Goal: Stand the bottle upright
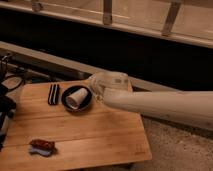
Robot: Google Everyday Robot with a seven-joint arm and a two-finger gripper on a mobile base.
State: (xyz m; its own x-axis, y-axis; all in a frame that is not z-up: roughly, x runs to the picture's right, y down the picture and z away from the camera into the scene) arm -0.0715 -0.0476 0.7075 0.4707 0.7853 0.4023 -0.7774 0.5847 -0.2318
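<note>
A white bottle (75,98) lies on its side, its round end facing the camera, inside a black bowl (85,104) on the wooden table (95,135). My white arm (165,104) reaches in from the right. The gripper (94,90) is at the arm's far end, high above the table. The wrist housing hides most of it.
A flat black object (53,94) lies just left of the bowl. A red and blue snack packet (42,147) lies near the table's front left corner. Dark equipment (6,100) stands at the left edge. A dark wall and railing run behind the table.
</note>
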